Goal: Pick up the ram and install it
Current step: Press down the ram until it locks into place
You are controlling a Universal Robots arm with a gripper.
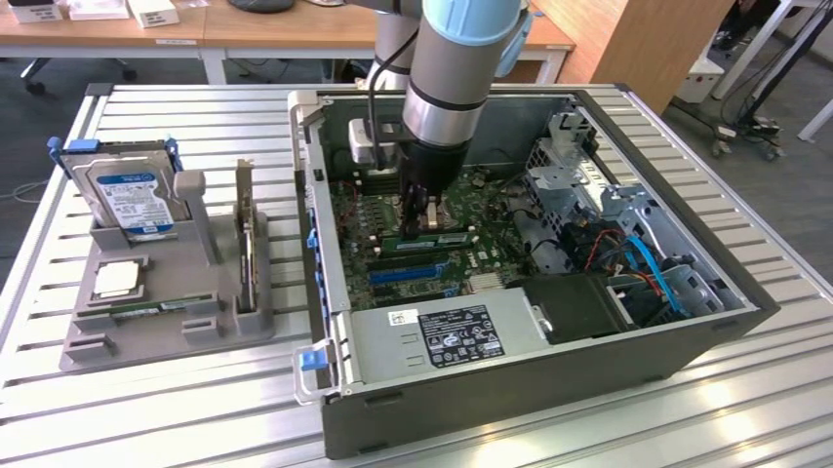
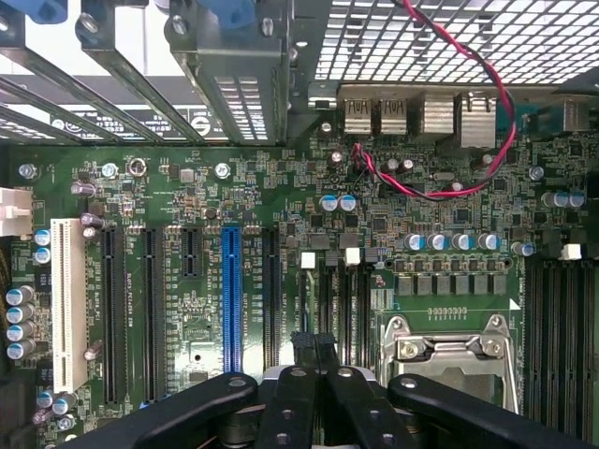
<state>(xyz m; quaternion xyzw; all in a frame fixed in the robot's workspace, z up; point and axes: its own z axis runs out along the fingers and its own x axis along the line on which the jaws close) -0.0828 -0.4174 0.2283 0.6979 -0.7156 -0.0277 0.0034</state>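
While its fingers are pressed together on nothing visible, the gripper [image 1: 419, 226] hangs mid-frame inside the open computer case [image 1: 521, 390]. A ram [image 1: 146, 310] lies in the grey holder [image 1: 163, 336], lower left.

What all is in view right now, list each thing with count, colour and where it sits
computer case: one, grey, open, on the slatted table
motherboard: one, green, inside the case
power supply: one, silver, near corner of the case
holder tray: one, grey, exterior view's left of the case
hard drive: one, silver with blue label, upright in the tray
expansion card: one, upright in the tray
ram: two, green sticks, one lying in the tray, one in a motherboard slot
slatted table: one, silver
gripper: one, black, shut, down over the motherboard
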